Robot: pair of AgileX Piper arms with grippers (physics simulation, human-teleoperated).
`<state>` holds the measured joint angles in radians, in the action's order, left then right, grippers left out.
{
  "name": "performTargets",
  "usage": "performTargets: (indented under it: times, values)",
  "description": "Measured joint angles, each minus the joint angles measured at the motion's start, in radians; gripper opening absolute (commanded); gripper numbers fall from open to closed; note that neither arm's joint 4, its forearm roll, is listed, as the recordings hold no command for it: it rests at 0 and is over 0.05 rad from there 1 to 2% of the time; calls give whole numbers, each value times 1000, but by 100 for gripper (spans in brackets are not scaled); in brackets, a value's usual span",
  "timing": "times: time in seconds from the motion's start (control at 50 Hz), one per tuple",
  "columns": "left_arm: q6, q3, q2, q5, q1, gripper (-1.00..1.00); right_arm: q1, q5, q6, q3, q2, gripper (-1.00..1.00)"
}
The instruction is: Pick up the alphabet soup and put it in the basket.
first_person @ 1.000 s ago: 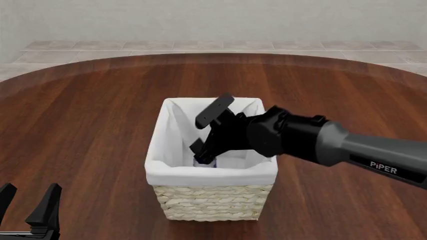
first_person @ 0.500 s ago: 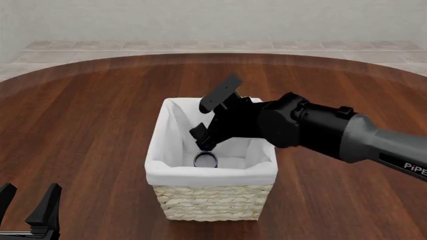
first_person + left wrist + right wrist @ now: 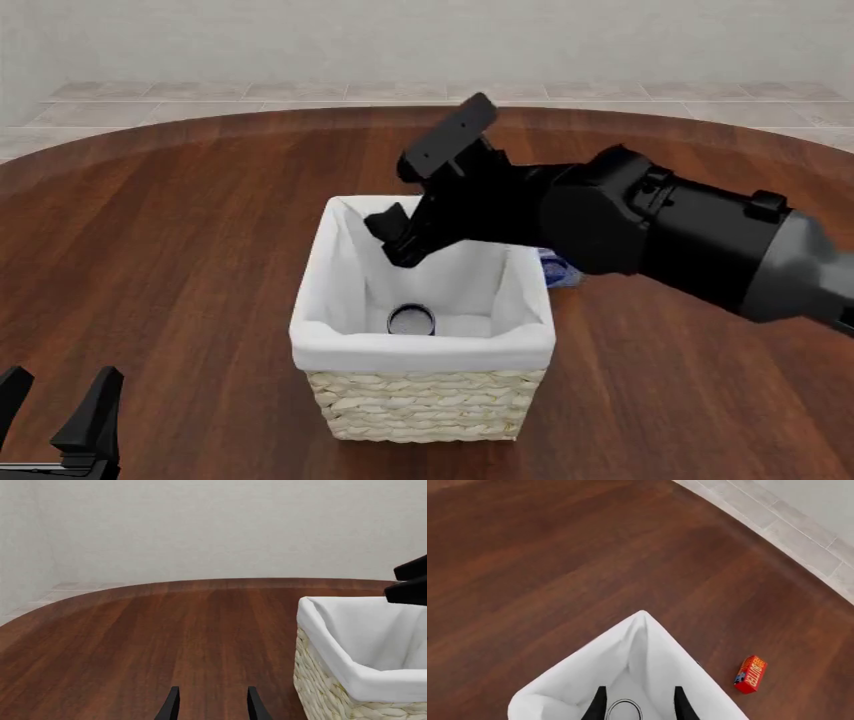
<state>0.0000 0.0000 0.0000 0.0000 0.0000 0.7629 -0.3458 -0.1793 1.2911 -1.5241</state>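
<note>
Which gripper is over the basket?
The right gripper, open above the basket where the alphabet soup sits. The left gripper hovers near the table's front-left edge.

Alphabet soup point(image 3: 411, 320): small tin can, upright on the floor of the basket point(image 3: 424, 402), toward its near side; only the pale round top with its dark rim shows; free of any grip. Basket: large, squarish, pale woven straw with white cloth lining folded over the rim; upright near the middle of the tabletop, well away from every edge; near wall faces the front view.
</note>
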Motion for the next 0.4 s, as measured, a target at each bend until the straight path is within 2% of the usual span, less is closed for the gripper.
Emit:
performTargets:
  times: [0.4]
  values:
    - [0,0,0,0,0,100,16,30,-5,18,87,100]
